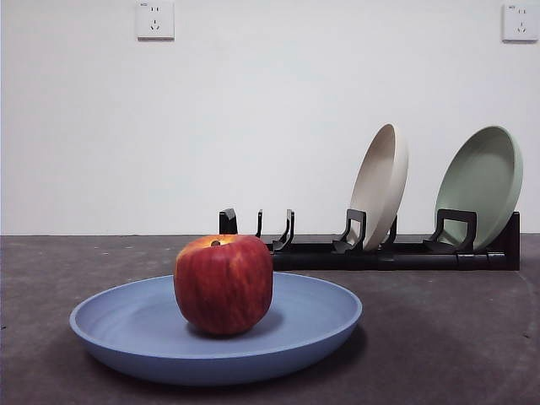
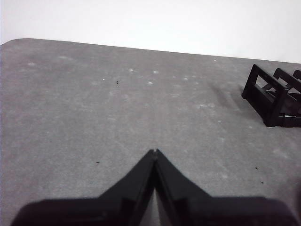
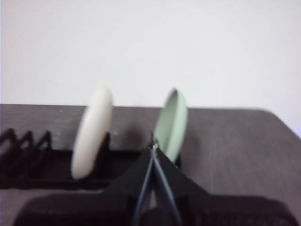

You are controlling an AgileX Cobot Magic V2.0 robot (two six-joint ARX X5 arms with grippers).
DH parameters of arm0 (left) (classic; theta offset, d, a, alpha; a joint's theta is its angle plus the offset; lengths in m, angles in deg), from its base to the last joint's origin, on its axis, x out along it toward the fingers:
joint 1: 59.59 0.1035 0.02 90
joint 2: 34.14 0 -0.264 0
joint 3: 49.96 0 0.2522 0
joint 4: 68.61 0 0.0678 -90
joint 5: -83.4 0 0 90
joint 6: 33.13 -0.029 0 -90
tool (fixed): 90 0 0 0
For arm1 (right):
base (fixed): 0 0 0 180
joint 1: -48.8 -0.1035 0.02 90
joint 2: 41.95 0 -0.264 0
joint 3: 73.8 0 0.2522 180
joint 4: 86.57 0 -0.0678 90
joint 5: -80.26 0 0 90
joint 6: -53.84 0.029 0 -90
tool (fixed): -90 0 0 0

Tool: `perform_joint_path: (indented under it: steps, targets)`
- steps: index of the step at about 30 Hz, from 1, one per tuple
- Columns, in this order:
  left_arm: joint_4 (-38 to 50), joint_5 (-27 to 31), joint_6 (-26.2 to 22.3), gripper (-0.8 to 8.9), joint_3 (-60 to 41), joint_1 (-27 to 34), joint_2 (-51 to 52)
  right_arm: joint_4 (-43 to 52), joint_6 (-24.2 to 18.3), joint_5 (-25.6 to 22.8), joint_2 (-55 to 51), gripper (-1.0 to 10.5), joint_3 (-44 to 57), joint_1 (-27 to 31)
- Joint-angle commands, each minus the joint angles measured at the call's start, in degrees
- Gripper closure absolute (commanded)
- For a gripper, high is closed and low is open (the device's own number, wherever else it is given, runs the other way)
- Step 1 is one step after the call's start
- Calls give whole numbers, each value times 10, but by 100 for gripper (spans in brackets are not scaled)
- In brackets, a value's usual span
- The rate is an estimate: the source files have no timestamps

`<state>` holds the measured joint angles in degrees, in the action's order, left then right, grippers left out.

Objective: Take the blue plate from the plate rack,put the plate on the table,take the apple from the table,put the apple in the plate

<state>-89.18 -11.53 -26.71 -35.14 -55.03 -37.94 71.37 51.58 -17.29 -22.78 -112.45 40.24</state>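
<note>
Apple (image 1: 223,283) — deep red with faint streaks and a yellow-orange patch round its stem dimple — is sitting upright in the middle of the blue plate (image 1: 126,333), which is lying flat on the dark grey table (image 1: 447,329), wide and shallow with a raised rim. Behind it the black plate rack (image 1: 380,253) is holding a cream plate (image 1: 381,181) and a pale green plate (image 1: 483,181), both leaning in their slots. The left gripper (image 2: 154,151) is hanging over bare table with its jaws pressed together, empty. The right gripper (image 3: 154,147) is likewise closed on nothing — its view is blurring the rack, whose end is cut off.
</note>
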Motion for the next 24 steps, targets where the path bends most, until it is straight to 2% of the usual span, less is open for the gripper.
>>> perform_joint_path:
  steps: [1,8,19,24]
  targets:
    - [2,0,-6,817,-5,0,0,29,36,2,-26,946,57,14]
    - [2,0,-6,817,-5,0,-1,44,36,7,-86,946,147,35]
    - [2,0,-6,817,-5,0,-1,42,29,8,-159,946,225,51]
    - [2,0,-6,817,-5,0,-1,21,23,37,-180,946,241,62]
